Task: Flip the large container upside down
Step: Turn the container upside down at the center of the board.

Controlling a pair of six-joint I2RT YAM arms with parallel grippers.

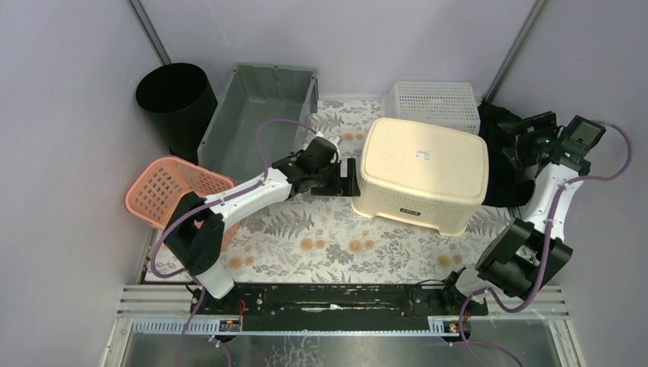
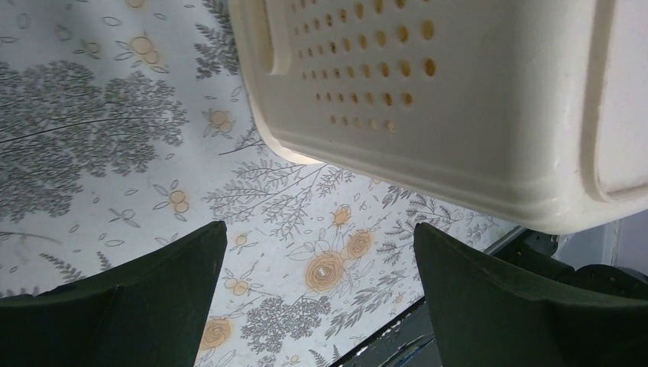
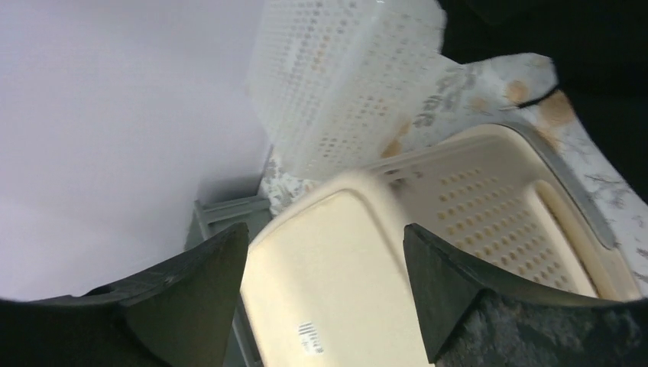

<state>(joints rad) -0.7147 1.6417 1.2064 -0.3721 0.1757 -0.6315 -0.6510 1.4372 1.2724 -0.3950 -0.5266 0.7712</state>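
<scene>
The large container [image 1: 424,172] is a cream plastic tub with perforated sides, standing bottom-up on the floral table cover, a barcode label on its flat base. My left gripper [image 1: 353,177] hangs open just off the tub's left side, apart from it. In the left wrist view the tub's rim and wall [image 2: 458,99] fill the top right, and only the cover shows between the fingers of that gripper [image 2: 321,237]. My right gripper [image 1: 520,138] is open beside the tub's right end. In the right wrist view it [image 3: 325,237] looks down on the tub's base [image 3: 344,283].
A grey bin [image 1: 260,115] and a black bucket [image 1: 176,95] stand at the back left. A pink basket [image 1: 172,191] lies at the left edge. A white perforated basket [image 1: 432,103] sits behind the tub. Black cloth [image 1: 500,176] lies to the tub's right.
</scene>
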